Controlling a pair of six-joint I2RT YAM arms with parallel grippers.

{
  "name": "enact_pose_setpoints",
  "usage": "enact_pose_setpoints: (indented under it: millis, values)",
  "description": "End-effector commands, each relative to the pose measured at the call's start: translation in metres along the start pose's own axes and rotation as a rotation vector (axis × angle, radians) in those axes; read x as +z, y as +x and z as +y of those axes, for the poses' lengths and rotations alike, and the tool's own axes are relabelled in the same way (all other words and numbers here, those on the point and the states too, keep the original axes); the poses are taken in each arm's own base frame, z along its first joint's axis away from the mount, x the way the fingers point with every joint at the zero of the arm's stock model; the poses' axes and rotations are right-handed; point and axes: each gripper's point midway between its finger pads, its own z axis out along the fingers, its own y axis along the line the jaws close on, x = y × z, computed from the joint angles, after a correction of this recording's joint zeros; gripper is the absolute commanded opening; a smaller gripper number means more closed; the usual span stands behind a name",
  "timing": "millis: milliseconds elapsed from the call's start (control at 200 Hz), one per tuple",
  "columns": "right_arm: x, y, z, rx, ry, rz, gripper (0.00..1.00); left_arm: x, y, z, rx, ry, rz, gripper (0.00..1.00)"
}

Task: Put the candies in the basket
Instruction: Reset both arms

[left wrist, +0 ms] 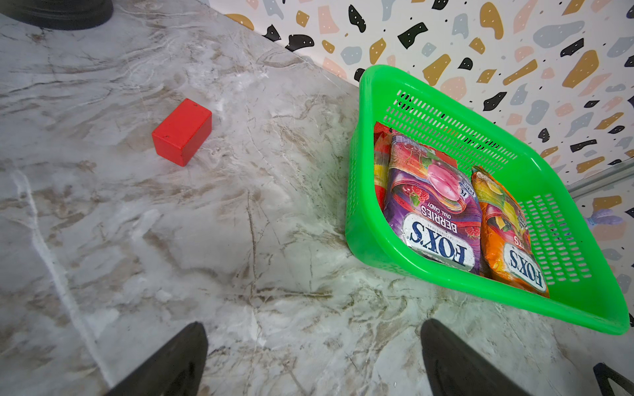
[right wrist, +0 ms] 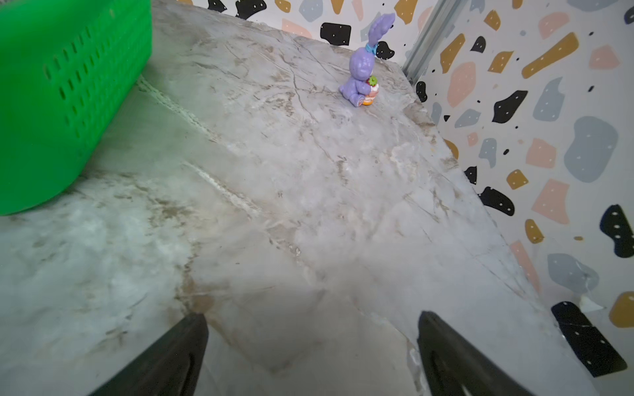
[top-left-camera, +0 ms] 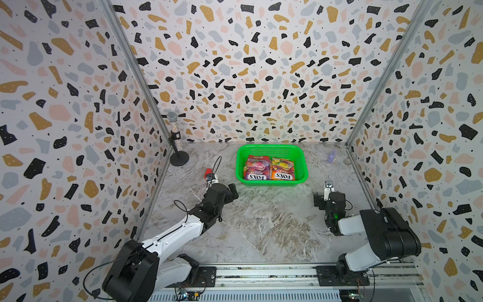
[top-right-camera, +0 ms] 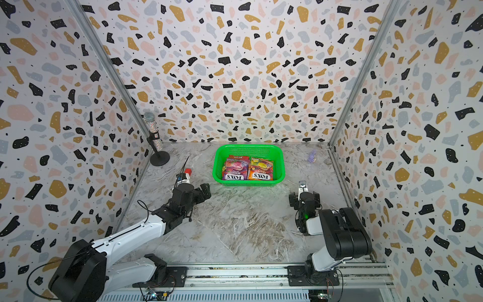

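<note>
The green basket (top-left-camera: 271,151) (top-right-camera: 248,149) stands near the back wall, and both wrist views catch it too: basket (left wrist: 363,247), basket (right wrist: 51,103). Inside lie a purple candy bag (top-left-camera: 257,168) (left wrist: 435,205) and an orange candy bag (top-left-camera: 283,168) (left wrist: 504,233) side by side. A red bag edge (left wrist: 380,135) shows under the purple one. My left gripper (top-left-camera: 231,193) (left wrist: 314,329) is open and empty, just in front of the basket's left corner. To the right, my right gripper (top-left-camera: 326,200) (right wrist: 312,319) is open with nothing in it, short of the basket's right corner.
A small red block (top-left-camera: 208,173) (left wrist: 182,132) lies left of the basket, close to the left wrist. A purple bunny figure (top-left-camera: 332,156) (right wrist: 362,73) stands in the back right corner. A microphone on a round stand (top-left-camera: 175,136) occupies the back left corner. Patterned walls enclose three sides.
</note>
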Motion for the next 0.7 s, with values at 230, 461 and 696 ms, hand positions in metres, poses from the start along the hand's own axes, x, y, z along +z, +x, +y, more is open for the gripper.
enact_pose_setpoints:
  millis: [230, 461, 696]
  values:
    - [0.003, -0.032, -0.008, 0.053, 0.036, -0.092, 1.00, -0.010, -0.022, 0.004, 0.098, -0.036, -0.094, 1.00]
    - [0.002, -0.032, -0.009, 0.055, 0.038, -0.094, 1.00, -0.016, -0.033, -0.002, 0.309, -0.055, -0.147, 1.00]
    - [0.002, -0.033, -0.009, 0.056, 0.040, -0.094, 1.00, -0.020, -0.071, 0.026, 0.515, -0.363, -0.238, 1.00]
